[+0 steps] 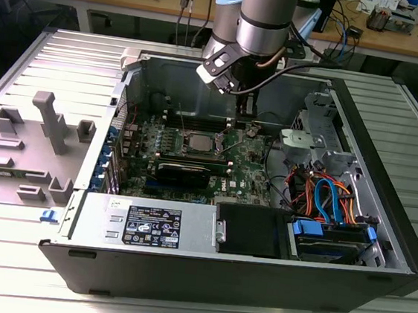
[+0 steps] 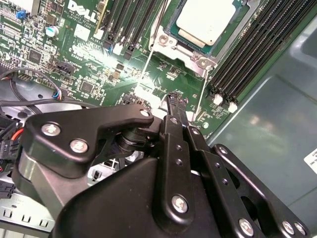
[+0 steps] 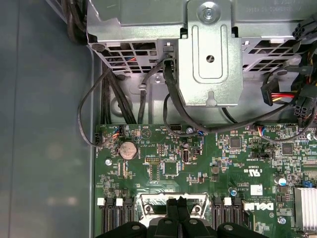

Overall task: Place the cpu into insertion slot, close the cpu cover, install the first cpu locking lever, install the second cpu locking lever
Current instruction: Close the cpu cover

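Now, in the exterior view you see the small, flat, square cpu (image 1: 198, 142) with its dull silver-grey metal top. It lies in the dark, silver-rimmed insertion slot (image 1: 183, 140) on the green circuit board (image 1: 257, 165). The board sits inside the open black computer case (image 1: 204, 275), which stands on the ribbed metal counter (image 1: 10, 270). Your black gripper (image 1: 244, 120) hangs over the board just beside the slot, toward the exterior view's right. Judge the chip to be light, stiff and fragile on its underside; if you handle it, take it by its edges, never its faces.

In the second wrist view the cpu (image 2: 210, 19) shows pale and matt. The thin silver cpu cover (image 2: 173, 49) frames it and looks lowered around it. Two thin wire levers (image 2: 147, 62) run out from the frame toward the gripper (image 2: 174, 97). Its fingers are clenched together, with nothing visible between them.

In the first wrist view the gripper (image 3: 177, 203) points at the silver edge of the cpu cover (image 3: 147, 201).
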You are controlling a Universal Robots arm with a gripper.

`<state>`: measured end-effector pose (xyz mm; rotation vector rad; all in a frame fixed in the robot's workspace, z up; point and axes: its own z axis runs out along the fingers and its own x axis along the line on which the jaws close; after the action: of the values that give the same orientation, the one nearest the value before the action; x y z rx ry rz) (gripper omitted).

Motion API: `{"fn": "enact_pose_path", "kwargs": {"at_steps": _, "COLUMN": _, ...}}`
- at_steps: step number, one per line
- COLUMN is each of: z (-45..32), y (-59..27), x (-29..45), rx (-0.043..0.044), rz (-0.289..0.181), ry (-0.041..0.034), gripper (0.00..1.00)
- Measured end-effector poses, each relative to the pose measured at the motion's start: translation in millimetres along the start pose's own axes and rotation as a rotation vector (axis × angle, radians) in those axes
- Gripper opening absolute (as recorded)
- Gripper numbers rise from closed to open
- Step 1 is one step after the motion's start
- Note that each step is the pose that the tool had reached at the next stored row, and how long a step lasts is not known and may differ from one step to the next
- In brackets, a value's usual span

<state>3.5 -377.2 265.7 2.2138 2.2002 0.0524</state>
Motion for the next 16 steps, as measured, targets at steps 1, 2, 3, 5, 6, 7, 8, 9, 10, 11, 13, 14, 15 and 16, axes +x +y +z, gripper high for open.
{"fn": "enact_pose_path", "kwargs": {"at_steps": 1, "z": 0.0, "y": 0.4, "x": 0.0, "rx": 0.0000, "rz": 0.000, "ry": 0.0000, "gripper": 0.11}}
{"fn": "enact_pose_path", "kwargs": {"at_steps": 2, "z": 0.0, "y": 0.5, "x": 0.0, "rx": 0.0000, "rz": 0.000, "ry": 0.0000, "gripper": 0.11}}
{"fn": "enact_pose_path", "kwargs": {"at_steps": 3, "z": 0.0, "y": 0.8, "x": 0.0, "rx": 0.0000, "rz": 0.000, "ry": 0.0000, "gripper": 0.11}}
{"fn": "enact_pose_path", "kwargs": {"at_steps": 5, "z": 0.0, "y": 1.2, "x": 0.0, "rx": 0.0000, "rz": 0.000, "ry": 0.0000, "gripper": 0.11}}
{"fn": "enact_pose_path", "kwargs": {"at_steps": 6, "z": 0.0, "y": 1.4, "x": 0.0, "rx": 0.0000, "rz": 0.000, "ry": -0.0001, "gripper": 0.11}}
{"fn": "enact_pose_path", "kwargs": {"at_steps": 7, "z": 0.0, "y": 1.5, "x": 0.0, "rx": 0.0000, "rz": 0.000, "ry": -0.0001, "gripper": 0.11}}
{"fn": "enact_pose_path", "kwargs": {"at_steps": 8, "z": 0.1, "y": 1.7, "x": 0.0, "rx": 0.0000, "rz": 0.000, "ry": 0.0000, "gripper": 0.11}}
{"fn": "enact_pose_path", "kwargs": {"at_steps": 9, "z": 0.0, "y": 1.9, "x": 0.0, "rx": 0.0001, "rz": 0.000, "ry": -0.0001, "gripper": 0.11}}
{"fn": "enact_pose_path", "kwargs": {"at_steps": 10, "z": 0.2, "y": 3.5, "x": 0.0, "rx": 0.0000, "rz": 0.000, "ry": 0.0001, "gripper": 0.11}}
{"fn": "enact_pose_path", "kwargs": {"at_steps": 11, "z": 0.1, "y": 3.7, "x": 0.0, "rx": 0.0000, "rz": 0.000, "ry": 0.0000, "gripper": 0.11}}
{"fn": "enact_pose_path", "kwargs": {"at_steps": 13, "z": 0.2, "y": 3.7, "x": 0.0, "rx": 0.0000, "rz": 0.000, "ry": 0.0000, "gripper": 0.11}}
{"fn": "enact_pose_path", "kwargs": {"at_steps": 14, "z": 0.1, "y": 3.7, "x": 0.0, "rx": 0.0001, "rz": 0.000, "ry": 0.0000, "gripper": 0.11}}
{"fn": "enact_pose_path", "kwargs": {"at_steps": 15, "z": 0.2, "y": 3.7, "x": 0.0, "rx": 0.0000, "rz": 0.000, "ry": 0.0001, "gripper": 0.11}}
{"fn": "enact_pose_path", "kwargs": {"at_steps": 16, "z": 0.1, "y": 3.7, "x": 0.0, "rx": 0.0001, "rz": 0.000, "ry": 0.0000, "gripper": 0.11}}
